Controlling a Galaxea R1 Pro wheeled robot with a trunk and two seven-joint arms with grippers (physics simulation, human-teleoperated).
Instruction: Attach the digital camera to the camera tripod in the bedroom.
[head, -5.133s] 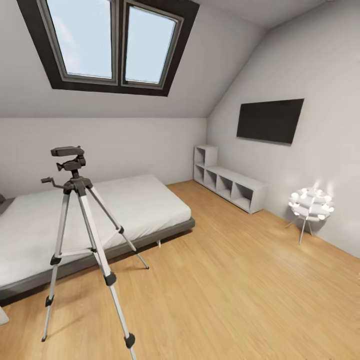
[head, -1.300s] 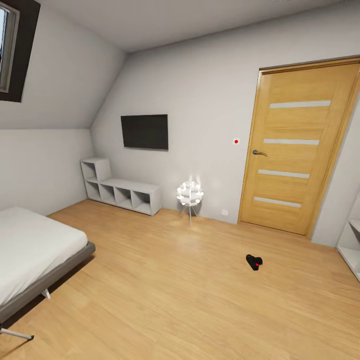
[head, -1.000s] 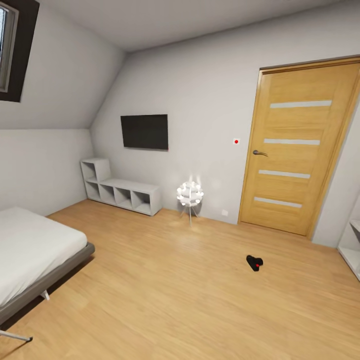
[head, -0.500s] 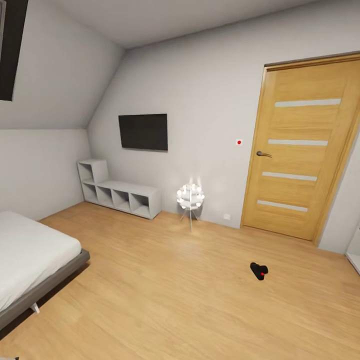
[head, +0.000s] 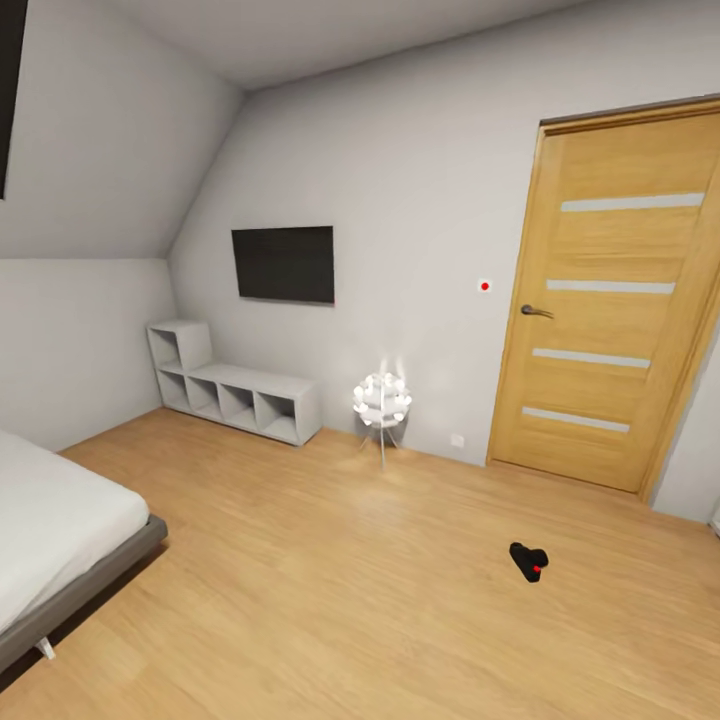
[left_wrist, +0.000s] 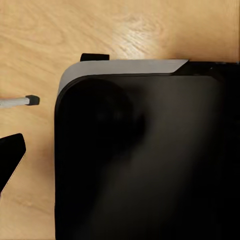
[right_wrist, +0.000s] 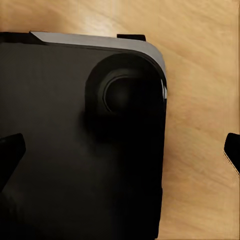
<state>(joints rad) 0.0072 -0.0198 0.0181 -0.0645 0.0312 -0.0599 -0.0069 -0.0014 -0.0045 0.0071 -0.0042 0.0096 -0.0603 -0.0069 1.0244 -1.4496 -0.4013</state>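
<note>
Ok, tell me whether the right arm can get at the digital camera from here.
Probably not yet. The digital camera lies on the wood floor well ahead, near the door; the right wrist view looks down over the robot's own black base.

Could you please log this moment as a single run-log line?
phase: approaching | digital camera: on wood floor near door | bed: head view's left

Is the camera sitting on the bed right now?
No, the digital camera lies on the wood floor in front of the door, well apart from the bed in the head view.
</note>
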